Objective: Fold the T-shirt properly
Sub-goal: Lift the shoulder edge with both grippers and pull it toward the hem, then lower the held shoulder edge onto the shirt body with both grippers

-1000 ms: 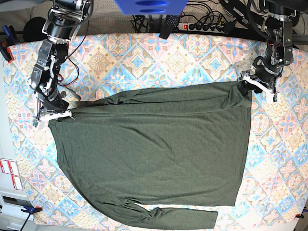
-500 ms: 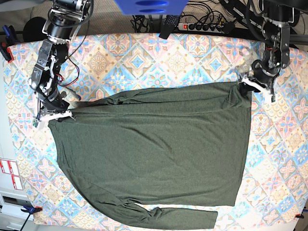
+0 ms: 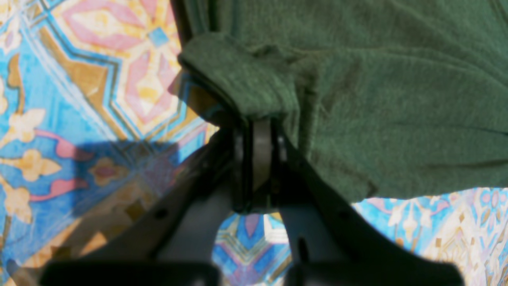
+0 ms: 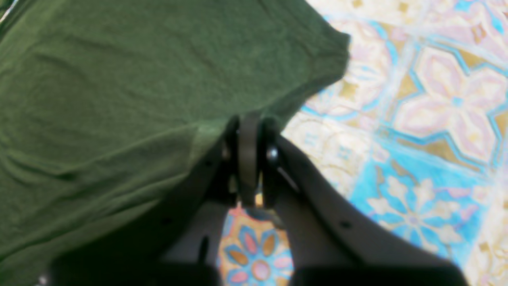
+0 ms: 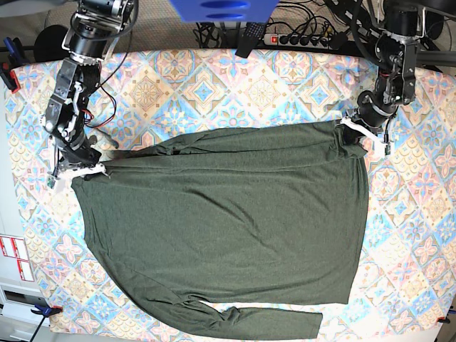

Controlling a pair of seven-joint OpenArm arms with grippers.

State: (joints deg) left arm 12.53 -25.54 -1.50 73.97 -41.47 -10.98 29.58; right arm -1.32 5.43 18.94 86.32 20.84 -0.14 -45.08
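- The T-shirt (image 5: 228,221) lies spread flat across the middle of the table (image 5: 214,85), which is covered in a patterned cloth of blue, pink and yellow tiles.
- It is dark olive green; one long sleeve (image 5: 249,320) trails along the near edge of the table, and a band of fabric lies doubled over along the far edge of the shirt.
- The left pincer (image 5: 362,137) sits at the shirt's far corner on the base view's right. In its wrist view its jaws are pressed together on a bunched fold of the T-shirt (image 3: 246,79).
- The right pincer (image 5: 80,169) sits at the opposite far corner, on the base view's left. Its jaws are also drawn tight, pinching the edge of the T-shirt (image 4: 119,99).
- Between the two pincers the shirt's far edge runs fairly straight, with small wrinkles near each grip.
- No containers are in view; a power strip (image 5: 299,39) and cables lie beyond the table's far edge.
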